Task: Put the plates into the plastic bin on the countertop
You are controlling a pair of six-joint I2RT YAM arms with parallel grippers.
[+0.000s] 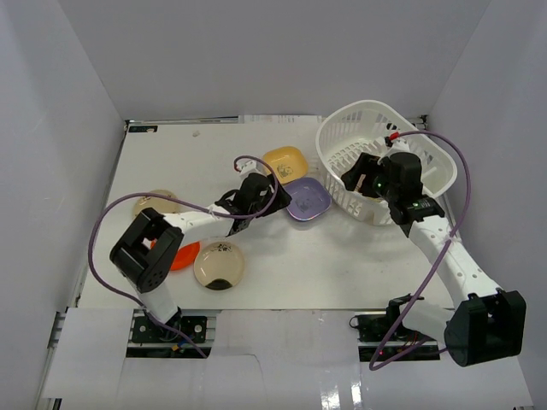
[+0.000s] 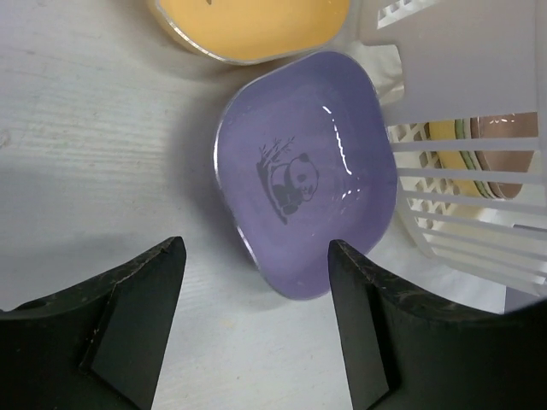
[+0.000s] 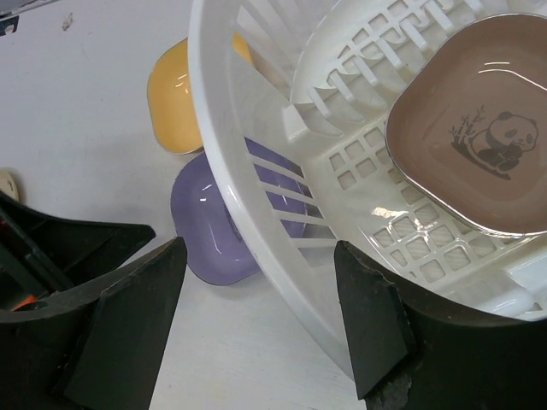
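Purple plate (image 2: 303, 171) against bin (image 2: 461, 209), yellow plate (image 2: 252, 26) beside; L gripper (image 2: 256, 248) & R gripper (image 3: 261, 248) both wide, empty.

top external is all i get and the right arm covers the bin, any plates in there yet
Observer: Yes. The right wrist view shows a brown plate with a panda print lying inside the plastic bin.
Operator: just that one
Observer: No. Through the bin's slots, the left wrist view shows the edge of at least one yellow plate stacked with the brown one.
Operator: is the left end effector open by the purple one
Observer: Yes, open. The left wrist view shows the left end effector with the near corner of the purple plate lying between its fingers, and nothing gripped.
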